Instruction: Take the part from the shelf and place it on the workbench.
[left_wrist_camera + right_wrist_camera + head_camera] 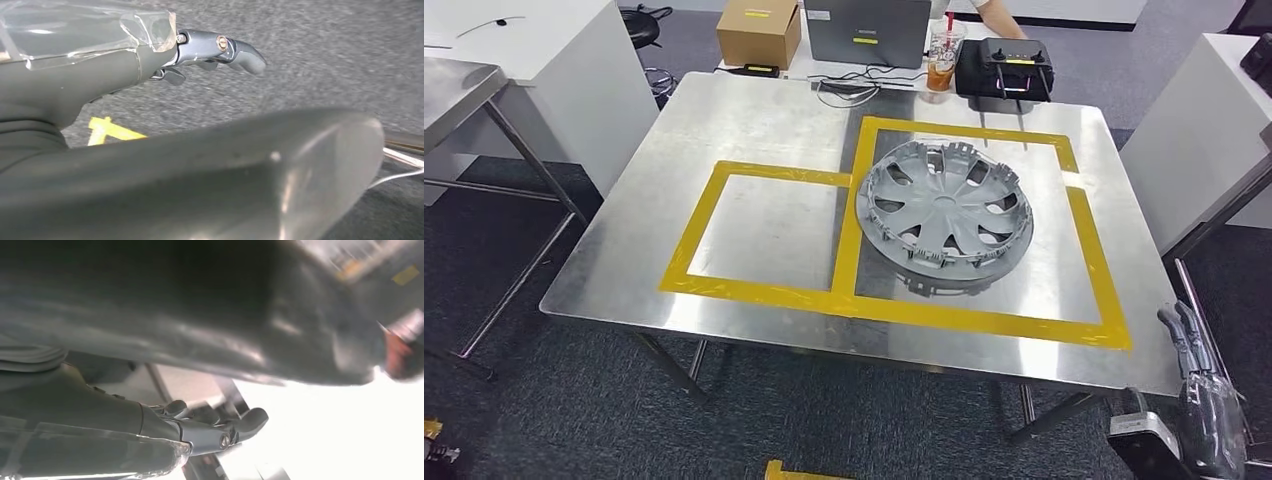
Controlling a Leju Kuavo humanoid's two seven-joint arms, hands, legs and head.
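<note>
The part, a silver-grey wheel cover (944,215), lies flat on the steel workbench (754,120), inside the right-hand of two yellow tape frames. My right hand (1202,395) hangs beside the bench's near right corner, well below and apart from the cover, fingers loosely extended and holding nothing. In the right wrist view the same hand (150,430) shows empty, with blurred dark and bright shapes behind it. My left hand (100,75) appears in the left wrist view over grey carpet, thumb large in front, fingers slightly bent and holding nothing.
Behind the bench stand a cardboard box (758,32), a laptop (867,30), a drink cup (943,58) and a black case (1004,68); a person's arm (999,15) shows there. A white cabinet (1194,130) flanks the right, a white table (534,60) the left. The left tape frame (764,230) holds nothing.
</note>
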